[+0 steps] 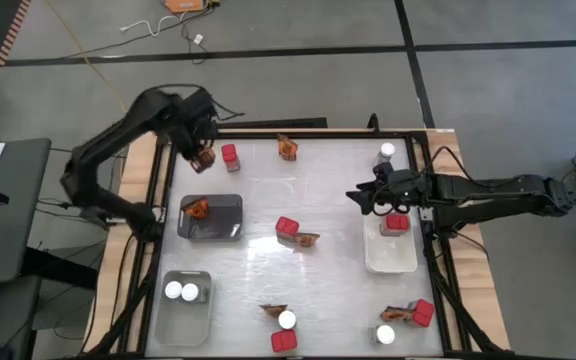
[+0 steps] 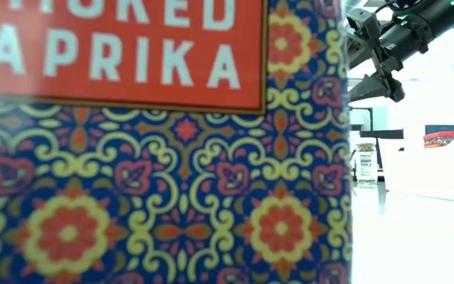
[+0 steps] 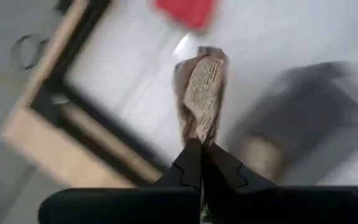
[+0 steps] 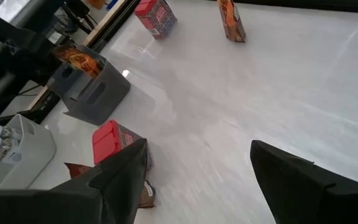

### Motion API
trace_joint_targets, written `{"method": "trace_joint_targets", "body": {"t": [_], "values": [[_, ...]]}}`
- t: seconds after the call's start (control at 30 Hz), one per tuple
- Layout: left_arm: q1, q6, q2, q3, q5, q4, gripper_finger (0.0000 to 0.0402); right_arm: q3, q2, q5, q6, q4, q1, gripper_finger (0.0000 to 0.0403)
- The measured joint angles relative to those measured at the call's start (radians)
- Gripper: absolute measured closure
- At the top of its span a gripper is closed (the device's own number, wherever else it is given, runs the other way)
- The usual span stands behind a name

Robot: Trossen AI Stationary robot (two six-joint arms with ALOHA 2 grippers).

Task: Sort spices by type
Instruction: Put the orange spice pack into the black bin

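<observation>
My left gripper [image 1: 202, 150] hangs over the table's far left corner, shut on a crinkled orange-brown packet [image 3: 201, 87]; a red box [image 1: 230, 155] stands just beside it. A grey tray [image 1: 224, 226] nearer the front holds another packet [image 1: 196, 208]. My right gripper [image 1: 363, 197] waits open at mid-right, above the table, with nothing between its fingers [image 4: 123, 168]. Red boxes, white-lidded jars and packets lie scattered over the table. My left gripper pinches one end of the packet [image 3: 197, 132] between its two shut fingers. The fingers come from above, pointing steeply down. The packet hangs below the fingertips, lifted clear of the table.
A clear tray [image 1: 185, 318] at the near left holds two jars [image 1: 182, 292]. A white tray [image 1: 390, 258] at the right holds a red box [image 1: 396, 224]. A red box [image 1: 287, 227] and a packet [image 1: 308, 240] lie mid-table. A paprika box [image 2: 156, 142] fills the low view.
</observation>
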Motion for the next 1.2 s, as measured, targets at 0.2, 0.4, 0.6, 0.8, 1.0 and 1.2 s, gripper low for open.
{"method": "trace_joint_targets", "body": {"t": [0.2, 0.4, 0.6, 0.8, 1.0, 1.2], "values": [[-0.371, -0.368, -0.086, 0.014, 0.023, 0.0, 0.0401, 0.0, 0.0, -0.02, -0.014, 0.001, 0.0, 0.0092], [-0.69, -0.593, -0.039, -0.016, -0.056, 0.001, 0.0401, 0.0, 0.0, -0.044, -0.027, 0.001, 0.0, 0.0092], [-0.825, -0.741, -0.014, -0.142, -0.084, 0.001, 0.0401, 0.0, 0.0, -0.089, -0.029, 0.001, 0.0, 0.0092], [-0.863, -0.829, -0.084, -0.335, -0.083, 0.069, 0.0401, 0.0, 0.0, -0.108, -0.026, 0.002, 0.029, 0.0092], [-0.829, -0.889, -0.232, -0.544, -0.037, 0.214, 0.0401, 0.0, 0.0, -0.11, -0.026, 0.002, 0.083, 0.0092], [-0.779, -0.89, -0.3, -0.654, -0.002, 0.224, 0.0401, 0.0, 0.0, -0.11, -0.022, 0.002, 0.099, 0.0092]]}}
